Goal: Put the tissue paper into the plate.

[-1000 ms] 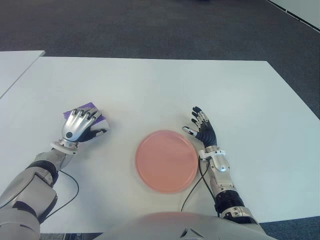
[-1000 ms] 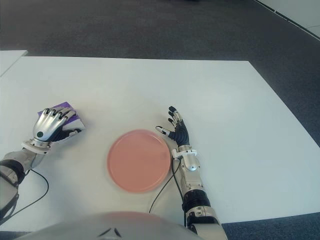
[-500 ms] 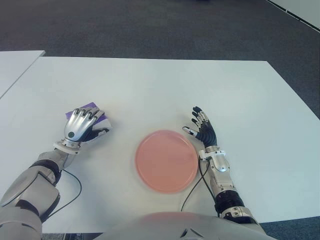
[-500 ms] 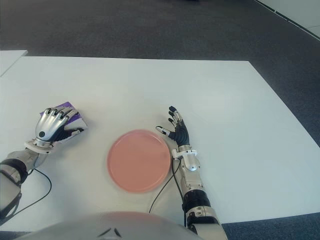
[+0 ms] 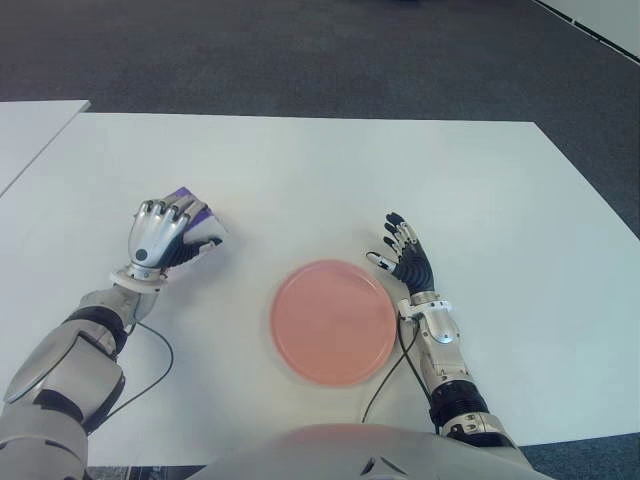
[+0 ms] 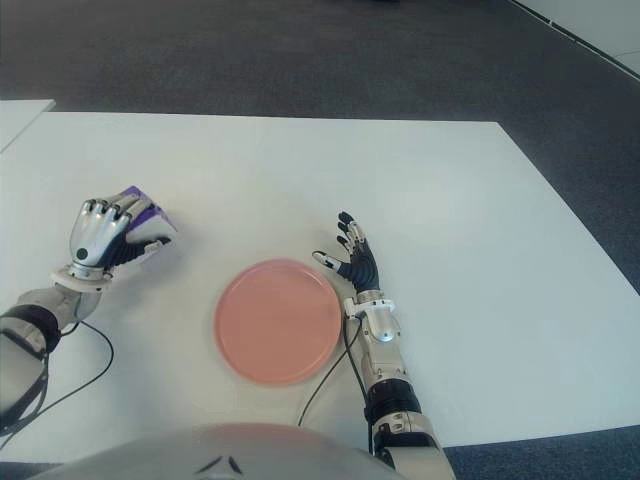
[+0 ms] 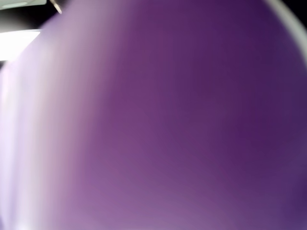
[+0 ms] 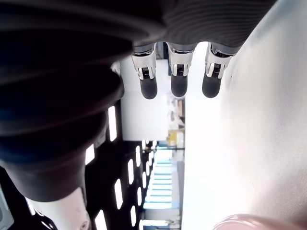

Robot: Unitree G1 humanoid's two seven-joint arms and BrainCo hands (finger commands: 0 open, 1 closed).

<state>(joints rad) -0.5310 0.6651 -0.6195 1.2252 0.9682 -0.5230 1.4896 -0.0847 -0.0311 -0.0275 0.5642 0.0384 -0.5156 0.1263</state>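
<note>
My left hand (image 5: pixel 160 232) is at the left of the white table (image 5: pixel 330 180), its fingers curled over a purple tissue packet (image 5: pixel 196 215) that it grasps and tips up off the surface. Purple of the tissue packet (image 7: pixel 153 115) fills most of the left wrist view. A round pink plate (image 5: pixel 333 321) lies near the table's front middle, to the right of that hand. My right hand (image 5: pixel 403 260) shows just right of the plate with fingers spread and nothing in it; its fingertips (image 8: pixel 175 86) appear in the right wrist view.
A second white table (image 5: pixel 25 130) edge shows at the far left. Dark carpet (image 5: pixel 300 50) lies beyond the table. A black cable (image 5: pixel 145 365) runs by my left forearm and another cable (image 5: pixel 385 375) runs by the plate's right side.
My left hand has closed on the tissue packet and shifted it slightly away from me and to the right, tilting it up. The right hand and plate have not moved.
</note>
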